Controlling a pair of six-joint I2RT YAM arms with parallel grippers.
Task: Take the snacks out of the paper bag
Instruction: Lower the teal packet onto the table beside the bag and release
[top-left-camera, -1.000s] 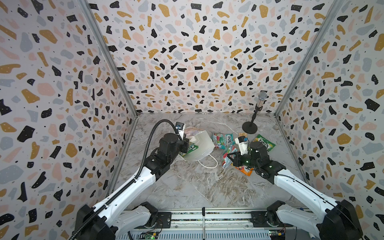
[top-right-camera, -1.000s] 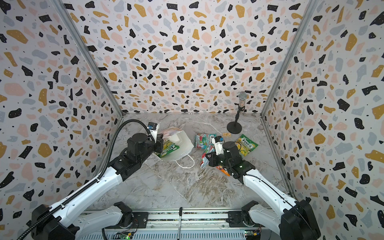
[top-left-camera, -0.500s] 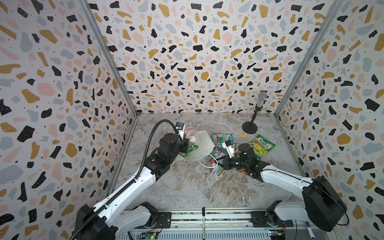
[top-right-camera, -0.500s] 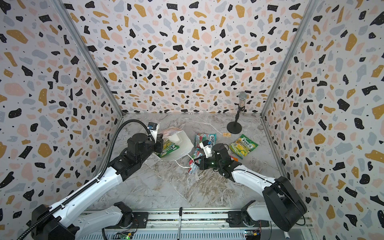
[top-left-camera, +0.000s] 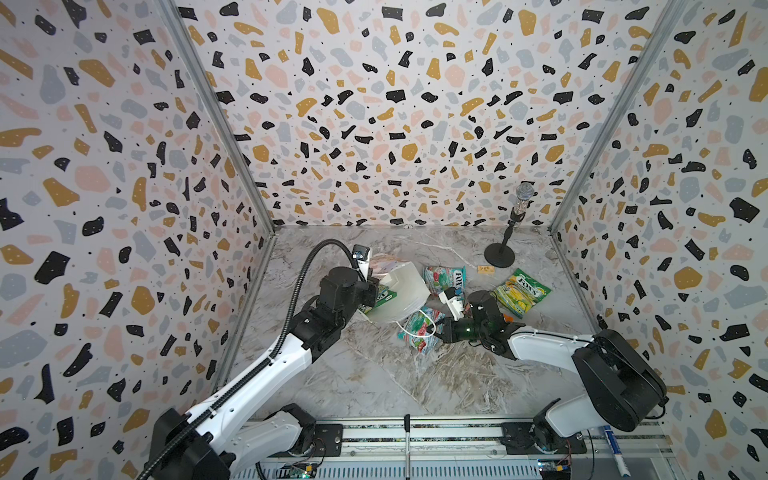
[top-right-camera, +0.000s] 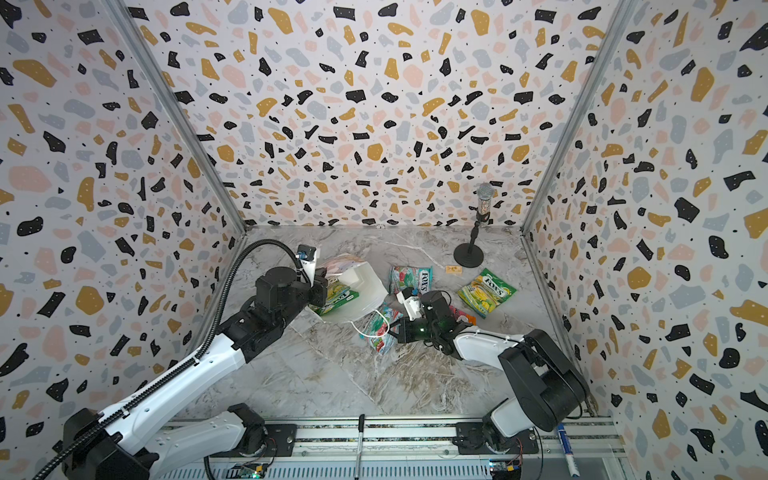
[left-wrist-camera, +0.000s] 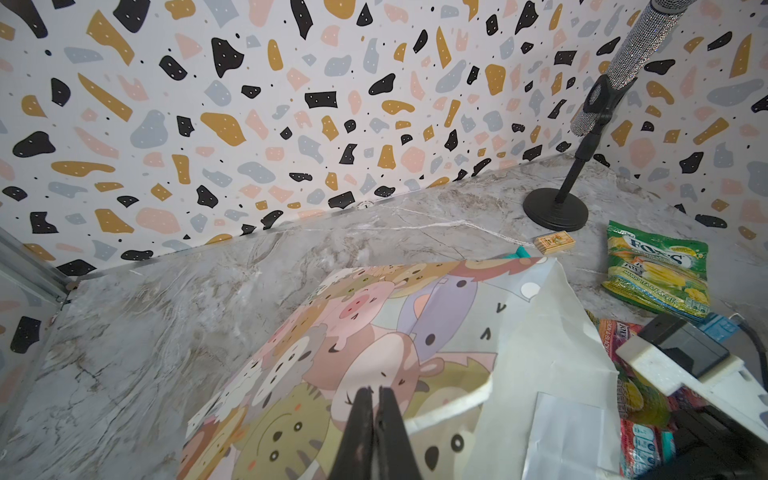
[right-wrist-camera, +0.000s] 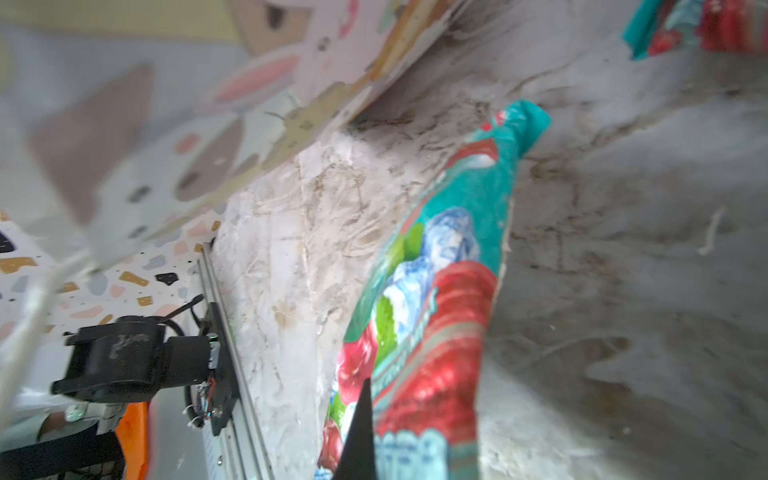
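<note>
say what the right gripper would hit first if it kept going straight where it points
Beyond the teal-red packet in its jaws, the right gripper would likely meet the bag's cord handle; depth unclear.

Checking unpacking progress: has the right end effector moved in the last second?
Yes. The right end effector, shut on a teal-red packet, has moved left and nearer, away from the microphone stand.

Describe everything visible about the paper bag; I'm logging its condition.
The paper bag is white paper, one side printed with cartoon animals, with white cord handles. It sits tipped over and creased on the marble table, held by the left gripper, jaws shut on the printed side's handle. The other handle loop trails over a teal-red snack packet.
</note>
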